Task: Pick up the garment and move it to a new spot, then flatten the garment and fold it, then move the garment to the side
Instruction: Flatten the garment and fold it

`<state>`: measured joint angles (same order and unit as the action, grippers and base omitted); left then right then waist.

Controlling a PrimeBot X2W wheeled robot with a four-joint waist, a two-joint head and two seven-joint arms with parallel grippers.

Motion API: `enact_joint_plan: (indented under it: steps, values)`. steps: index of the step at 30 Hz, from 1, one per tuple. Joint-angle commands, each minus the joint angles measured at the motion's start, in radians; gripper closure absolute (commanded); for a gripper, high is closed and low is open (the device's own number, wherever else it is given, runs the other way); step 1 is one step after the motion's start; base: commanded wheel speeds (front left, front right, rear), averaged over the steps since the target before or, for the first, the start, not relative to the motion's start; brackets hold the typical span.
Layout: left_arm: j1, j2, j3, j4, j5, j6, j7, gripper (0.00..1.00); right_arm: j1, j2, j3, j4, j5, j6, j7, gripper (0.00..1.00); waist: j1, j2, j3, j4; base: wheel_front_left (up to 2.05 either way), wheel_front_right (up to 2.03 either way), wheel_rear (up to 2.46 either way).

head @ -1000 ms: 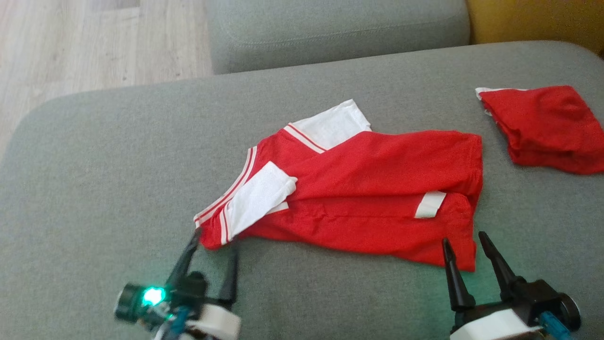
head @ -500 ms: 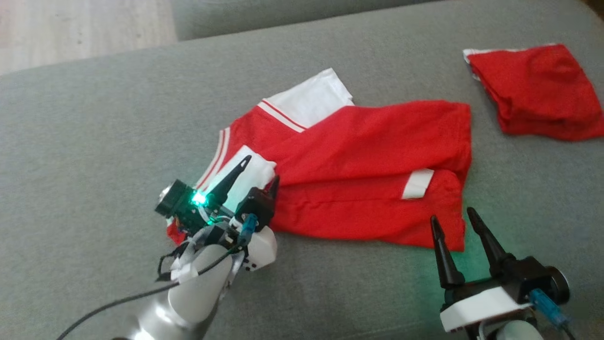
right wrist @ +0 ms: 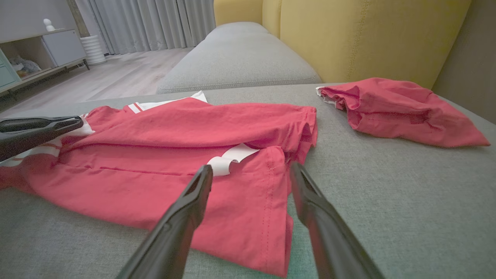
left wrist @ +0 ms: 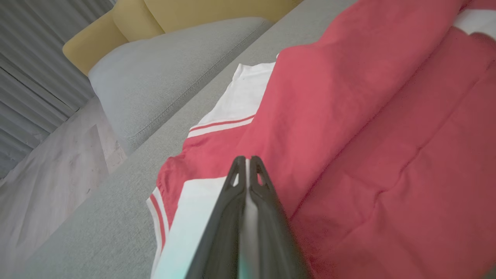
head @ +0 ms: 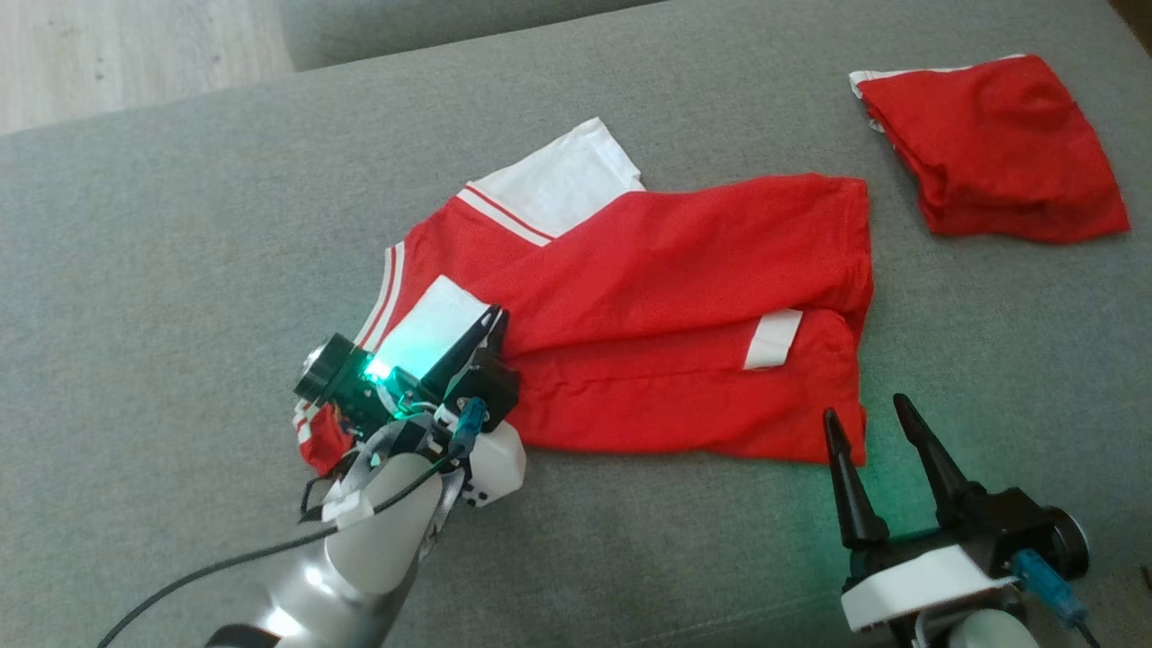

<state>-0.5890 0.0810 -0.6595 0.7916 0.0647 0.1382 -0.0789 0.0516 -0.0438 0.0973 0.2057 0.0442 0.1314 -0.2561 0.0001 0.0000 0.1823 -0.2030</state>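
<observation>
The garment [head: 675, 297] is a red shirt with white sleeves, lying partly folded on the grey sofa seat [head: 180, 225]. My left gripper [head: 493, 317] lies low over its near white sleeve [head: 432, 324], fingers pressed together where white meets red, shut on the cloth. The left wrist view shows the shut left gripper [left wrist: 246, 159] with pale sleeve between its fingers, over the garment [left wrist: 348, 97]. My right gripper [head: 864, 407] stands open just in front of the garment's lower right corner. In the right wrist view the right gripper [right wrist: 250, 170] straddles that hem of the garment [right wrist: 174, 128].
A second red cloth [head: 990, 144] lies folded at the far right of the seat, also the red cloth [right wrist: 395, 112] near the yellow backrest [right wrist: 348, 38]. Another grey cushion [right wrist: 236, 66] adjoins behind. Wooden floor [head: 108, 54] lies beyond the seat's left edge.
My left arm reached forward from the garment's near corner onto the white sleeve and its fingers closed. The head camera shifted. The right gripper stayed open near the hem.
</observation>
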Motion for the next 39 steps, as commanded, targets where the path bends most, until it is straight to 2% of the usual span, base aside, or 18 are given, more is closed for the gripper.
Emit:
enact_joint_plan:
  steps: [1, 5, 8, 13, 16, 21, 30, 36, 37, 38, 39]
  values:
    - [-0.039, 0.008, 0.023, -0.027, -0.008, 0.009, -0.010, 1.00, -0.027, -0.006, 0.021, -0.027, 0.006, -0.001, -0.006, 0.00, -0.0001, 0.0000, -0.004, 0.003, 0.00, 0.00, 0.00]
    - [-0.015, -0.004, 0.036, -0.067, -0.057, -0.002, -0.044, 1.00, -0.015, -0.006, 0.011, -0.026, 0.006, -0.001, -0.006, 0.00, -0.0001, 0.0000, -0.021, 0.019, 0.00, 0.00, 0.00]
    - [0.053, 0.013, 0.062, -0.167, -0.099, 0.014, -0.090, 1.00, 0.001, -0.006, 0.002, -0.025, 0.008, -0.001, -0.006, 0.00, -0.0001, 0.0000, -0.043, 0.039, 0.00, 0.00, 0.00]
    - [0.183, 0.103, 0.103, -0.368, -0.120, 0.061, -0.121, 1.00, 0.024, -0.006, -0.042, -0.025, 0.024, -0.001, -0.006, 0.00, -0.0001, 0.0000, -0.056, 0.085, 0.00, 0.00, 0.00]
    - [0.247, 0.159, 0.114, -0.500, -0.133, 0.057, -0.126, 1.00, 0.027, -0.006, -0.063, -0.007, 0.054, -0.001, -0.006, 0.00, -0.0001, 0.0000, -0.056, 0.115, 0.00, 0.00, 0.00]
    - [0.311, 0.231, 0.139, -0.652, -0.132, 0.080, -0.093, 1.00, -0.016, -0.006, -0.100, 0.058, 0.091, -0.001, -0.006, 0.00, -0.0001, 0.0000, -0.045, 0.146, 0.00, 0.00, 0.00]
    - [0.332, 0.265, 0.144, -0.742, -0.130, 0.093, -0.055, 1.00, -0.157, -0.040, -0.120, 0.247, 0.109, -0.001, -0.006, 0.00, -0.0001, 0.0000, -0.030, 0.171, 0.00, 0.00, 0.00]
    - [0.332, 0.269, 0.140, -0.760, -0.132, 0.097, -0.049, 1.00, -0.194, -0.053, -0.123, 0.313, 0.114, -0.001, -0.006, 0.00, -0.0001, 0.0000, -0.030, 0.182, 0.00, 0.00, 0.00]
    - [0.332, 0.269, 0.140, -0.763, -0.132, 0.098, -0.048, 1.00, -0.195, -0.053, -0.121, 0.325, 0.116, -0.001, -0.006, 0.09, -0.0001, 0.0000, -0.030, 0.184, 0.00, 0.00, 0.00]
    - [0.332, 0.270, 0.140, -0.765, -0.133, 0.099, -0.047, 1.00, -0.198, -0.053, -0.122, 0.330, 0.119, -0.001, -0.006, 0.30, -0.0001, 0.0000, -0.030, 0.185, 0.00, 0.00, 0.00]
    - [0.332, 0.272, 0.140, -0.768, -0.134, 0.099, -0.047, 1.00, -0.200, -0.054, -0.121, 0.328, 0.122, -0.001, -0.006, 0.58, -0.0001, 0.0000, -0.029, 0.185, 0.00, 0.00, 0.00]
